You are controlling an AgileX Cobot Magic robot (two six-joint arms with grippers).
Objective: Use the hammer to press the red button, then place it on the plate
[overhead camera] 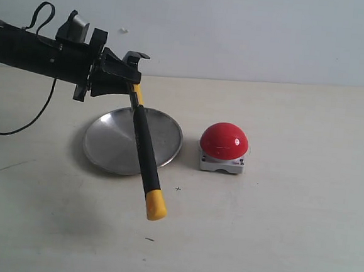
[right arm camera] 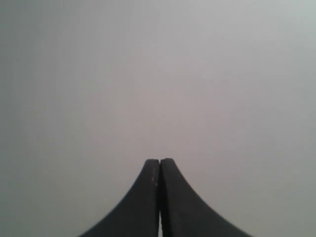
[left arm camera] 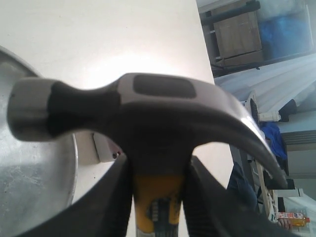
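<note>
My left gripper (overhead camera: 134, 87) is shut on the hammer (overhead camera: 144, 152) just below its dark head, holding it in the air above the plate (overhead camera: 109, 143). The black handle slants down toward the front, its yellow end hanging past the plate's near rim. In the left wrist view the hammer head (left arm camera: 133, 113) fills the picture, with my fingers (left arm camera: 111, 197) pressed on the yellow neck. The red button (overhead camera: 224, 141) sits on its grey base to the right of the plate, apart from the hammer. My right gripper (right arm camera: 159, 161) is shut on nothing and faces a blank grey surface.
A black cable (overhead camera: 25, 120) hangs from the left arm down to the table at the left. The pale table (overhead camera: 288, 232) stretches to the front and right of the button. A plain wall stands behind.
</note>
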